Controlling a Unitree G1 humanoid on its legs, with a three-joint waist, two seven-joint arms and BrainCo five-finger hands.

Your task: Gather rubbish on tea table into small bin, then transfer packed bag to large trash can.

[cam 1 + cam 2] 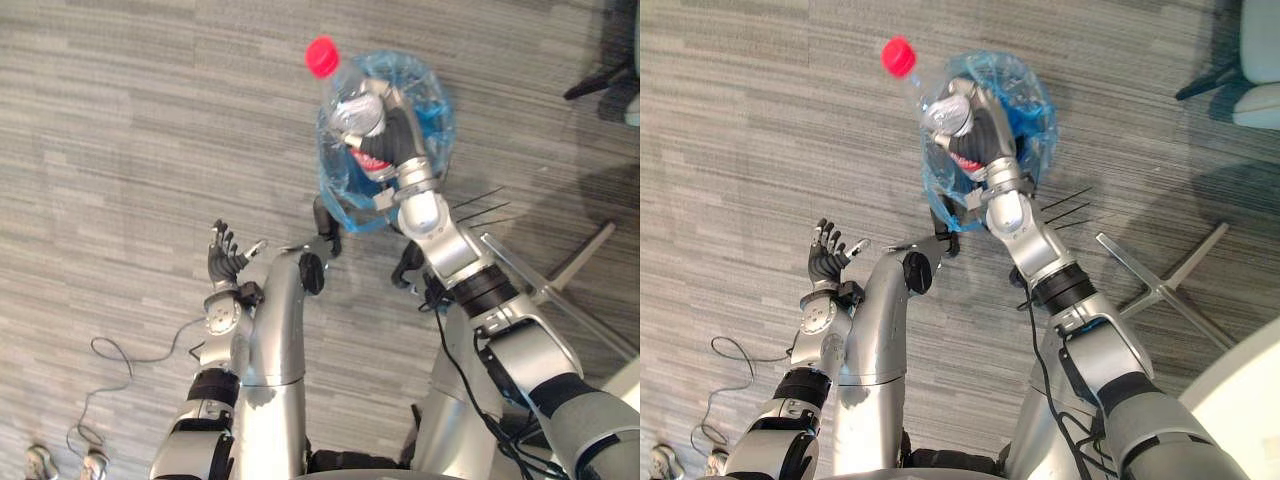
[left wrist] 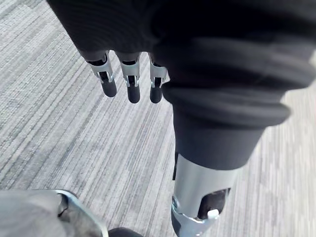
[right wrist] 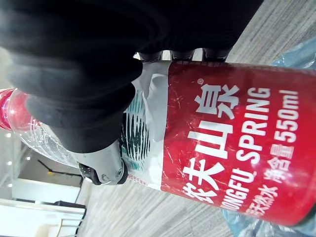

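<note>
My right hand (image 1: 388, 135) is raised over the carpet, its fingers curled round a clear plastic bottle (image 1: 345, 100) with a red cap (image 1: 322, 57). The right wrist view shows the bottle's red label (image 3: 237, 148) lying across the palm, with the thumb (image 3: 101, 165) against it. A thin blue plastic bag (image 1: 432, 105) stands open below this hand and the bottle. Lower left, my left hand (image 1: 224, 255) hangs with straight fingers (image 2: 129, 81) and holds nothing.
Grey striped carpet (image 1: 120, 130) lies below. A metal chair base (image 1: 1160, 285) with splayed legs stands on the right. Another chair (image 1: 1260, 60) is at the far right corner. A white rounded table edge (image 1: 1245, 395) shows at lower right.
</note>
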